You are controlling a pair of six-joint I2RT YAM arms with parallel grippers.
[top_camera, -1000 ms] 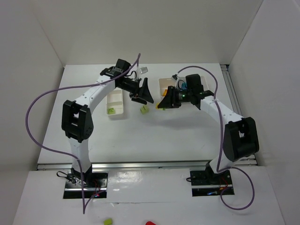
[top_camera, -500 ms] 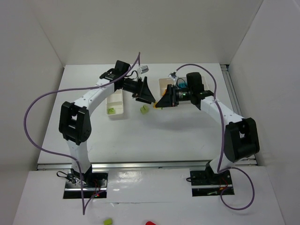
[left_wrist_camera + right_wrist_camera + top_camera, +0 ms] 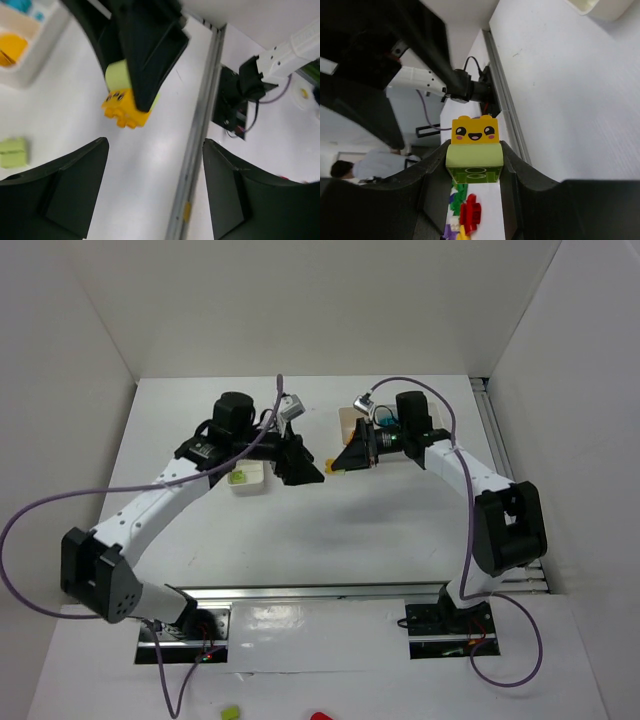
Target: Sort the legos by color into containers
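My right gripper [image 3: 474, 159] is shut on a small stack: a lime green brick [image 3: 474, 161] with a yellow smiley brick [image 3: 475, 131] on it, held above the table. In the top view this gripper [image 3: 343, 460] points left at my left gripper [image 3: 308, 471]. The left gripper [image 3: 155, 170] is open and empty, facing the held stack [image 3: 125, 102] a short way off. A loose lime brick [image 3: 12, 152] lies on the table. The narrow tray [image 3: 258, 481] holds a lime brick [image 3: 238, 477]. The wider tray [image 3: 346, 420] holds a yellow-orange brick [image 3: 10, 47] and teal bricks [image 3: 20, 5].
The left arm lies over most of the narrow tray. The table's front rail [image 3: 200, 125] runs near the arm bases. Off the table in front lie loose bricks, a lime one [image 3: 231, 710] and a red one [image 3: 320, 717]. White walls enclose the table.
The left arm has swung round at its base and its gripper has risen slightly toward the right gripper, covering the loose lime brick in the top view. The right gripper has hardly moved.
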